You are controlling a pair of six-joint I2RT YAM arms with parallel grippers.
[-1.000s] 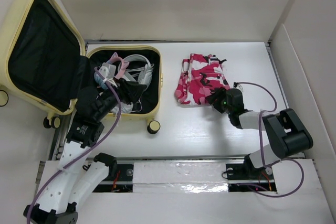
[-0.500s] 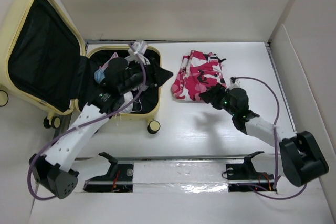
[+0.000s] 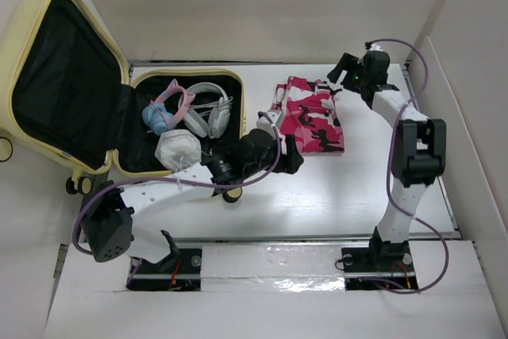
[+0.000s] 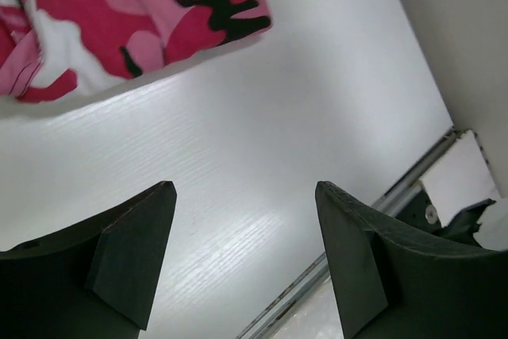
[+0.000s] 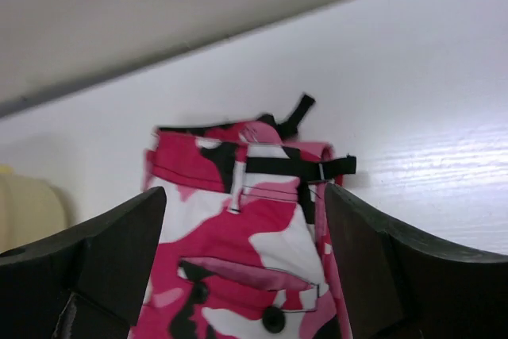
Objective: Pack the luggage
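White worktop (image 3: 262, 212), pale walls all round. My left gripper (image 4: 244, 200) is spread wide and holds nothing. It hangs over bare worktop, just by the near edge of the pink clothes (image 3: 311, 117). My right gripper (image 5: 244, 192) is spread too and empty, at the far corner, facing the waistband. The luggage (image 3: 8, 69) lies open on the left, near the clothes, with headphones (image 3: 208, 109) and a mask (image 3: 176, 148) inside. I think the job now is to grab the clothes. To do it well, I should go low, slide a finger under the edge, squeeze a thick bit, then lift it clear of the rim.
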